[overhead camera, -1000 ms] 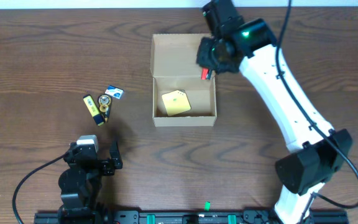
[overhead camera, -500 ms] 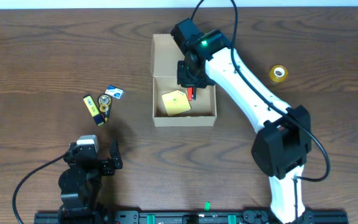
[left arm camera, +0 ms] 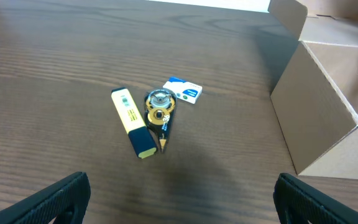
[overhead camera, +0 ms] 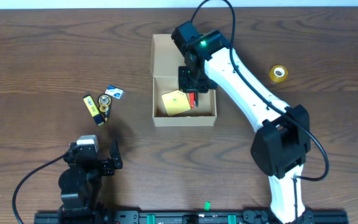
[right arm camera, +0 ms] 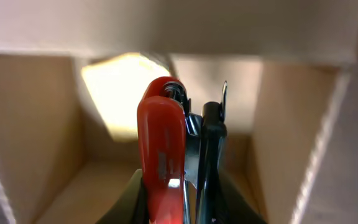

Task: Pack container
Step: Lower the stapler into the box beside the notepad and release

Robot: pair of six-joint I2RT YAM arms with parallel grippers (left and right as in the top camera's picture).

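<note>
The packing is mid-way, as I read it, and the step in hand is the lowering of one more item into the small rectangular tan-brown cardboard box point(overhead camera: 166, 56), which is sitting near the middle of the dark wooden table point(overhead camera: 42, 50) with its hinged flap lid standing open on the far side. The right gripper point(overhead camera: 191, 93) is reaching down inside the box toward its right half, and its fingers are clamping a small red-and-black stapler-like tool point(right arm camera: 163, 146); from the wrist view the tool is hanging between the cardboard walls, though I cannot tell whether it is touching the floor yet. A square yellow paper pad point(overhead camera: 174, 104) is already lying on the box floor, just to the left of the tool. The left gripper point(left arm camera: 182, 200) is waiting at the near left with its fingers spread wide and holding nothing. In front of it a yellow plastic highlighter point(left arm camera: 133, 121), a round yellow-and-black tape dispenser point(left arm camera: 159, 109) and a small blue-and-white packet point(left arm camera: 183, 91) are lying close together, well left of the box, and a yellow roll of tape point(overhead camera: 278, 73) is sitting apart on the right. The next move, I would say, is calling for the right fingers to let go low and beside the pad, then lift straight up without catching the right wall or the flap, leaving the outside items to be fetched.
</note>
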